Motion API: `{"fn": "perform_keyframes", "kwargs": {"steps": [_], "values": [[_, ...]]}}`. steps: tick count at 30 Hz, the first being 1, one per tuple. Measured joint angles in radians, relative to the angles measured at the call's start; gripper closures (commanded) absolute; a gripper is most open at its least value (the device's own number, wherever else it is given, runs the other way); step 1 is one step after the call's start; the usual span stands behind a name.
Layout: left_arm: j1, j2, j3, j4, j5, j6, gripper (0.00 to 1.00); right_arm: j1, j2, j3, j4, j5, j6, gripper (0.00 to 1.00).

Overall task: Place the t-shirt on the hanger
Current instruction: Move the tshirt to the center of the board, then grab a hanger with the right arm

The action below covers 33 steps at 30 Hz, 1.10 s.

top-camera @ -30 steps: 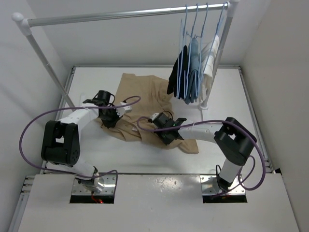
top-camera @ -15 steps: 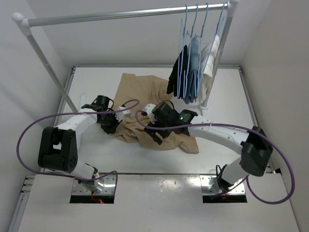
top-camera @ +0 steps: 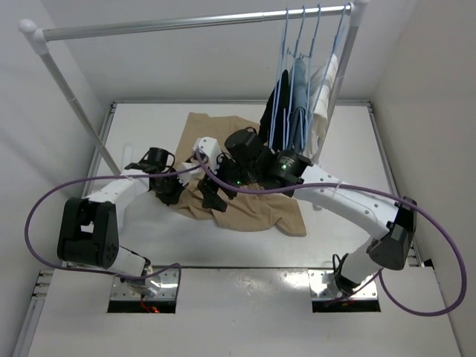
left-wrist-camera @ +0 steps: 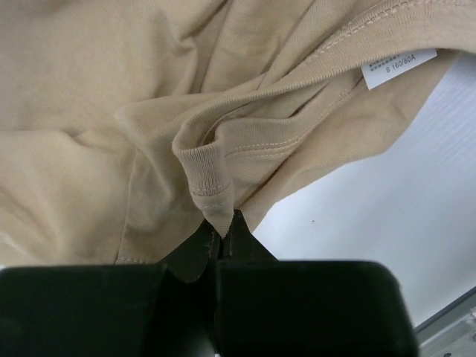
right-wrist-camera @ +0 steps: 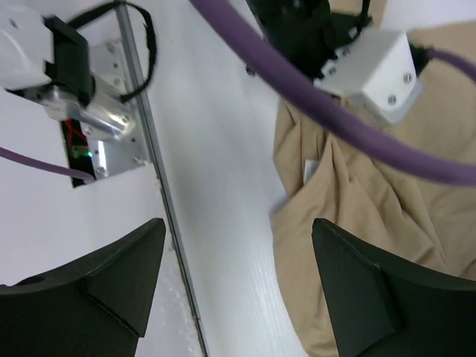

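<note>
Pinching only the collar rib of the t-shirt (top-camera: 256, 212), crumpled on the worktop (top-camera: 145, 130), my left hand (left-wrist-camera: 221, 232) may lose it once lifted; my right hand (right-wrist-camera: 234, 253) gapes wide, empty.

t-shirt (top-camera: 256, 214): partly hidden under right arm (top-camera: 349, 198) | label (left-wrist-camera: 399, 65): upper print too small | right fingers (right-wrist-camera: 111, 277): cut by bottom edge

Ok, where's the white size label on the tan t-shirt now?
Left wrist view, top right: the small white size label hangs from the collar seam of the tan cloth t-shirt, up and right of the left hand pinching it.
</note>
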<state>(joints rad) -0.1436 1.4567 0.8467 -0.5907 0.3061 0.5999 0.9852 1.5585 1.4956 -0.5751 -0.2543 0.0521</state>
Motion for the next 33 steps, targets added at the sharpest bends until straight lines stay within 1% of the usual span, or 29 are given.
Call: {"fn": "perform_keyframes", "kwargs": {"steps": [4,7,10,11,12,14,17,20,21,24,29,33], "values": [[-0.007,0.0,0.0,0.006,-0.004,-0.007,0.99,0.0,0.011,0.092,0.038,-0.03,0.006,0.2],[-0.01,0.0,0.0,0.008,-0.005,-0.011,0.99,0.0,0.02,0.218,0.073,-0.043,0.022,0.2],[-0.015,0.0,0.0,0.011,-0.006,-0.01,0.99,0.0,0.03,0.356,0.109,-0.03,0.044,0.29],[-0.016,0.0,0.0,0.013,-0.007,-0.01,0.99,-0.001,0.037,0.414,0.111,-0.003,0.053,0.33],[-0.016,0.0,0.0,0.014,-0.007,-0.011,0.99,-0.001,0.045,0.465,0.123,0.029,0.06,0.35],[-0.016,0.0,0.0,0.021,-0.006,-0.012,0.99,-0.001,0.068,0.569,0.116,0.119,0.077,0.36],[-0.016,0.0,0.0,0.032,-0.006,-0.02,0.98,-0.006,0.092,0.676,0.111,0.378,0.085,0.38],[-0.016,0.0,0.0,0.043,-0.006,-0.031,0.98,-0.01,0.098,0.687,0.111,0.645,0.079,0.38],[-0.016,0.0,0.0,0.047,-0.006,-0.033,0.98,-0.013,0.103,0.686,0.117,0.727,0.066,0.39],[-0.016,0.0,-0.002,0.057,-0.006,-0.036,0.98,-0.018,0.116,0.661,0.173,0.934,0.005,0.4],[-0.024,0.0,-0.008,0.068,-0.003,-0.037,0.98,-0.03,0.132,0.591,0.316,1.164,-0.151,0.4],[-0.026,0.0,-0.019,0.073,-0.003,-0.041,0.97,-0.052,0.135,0.575,0.404,1.262,-0.251,0.4]]}}
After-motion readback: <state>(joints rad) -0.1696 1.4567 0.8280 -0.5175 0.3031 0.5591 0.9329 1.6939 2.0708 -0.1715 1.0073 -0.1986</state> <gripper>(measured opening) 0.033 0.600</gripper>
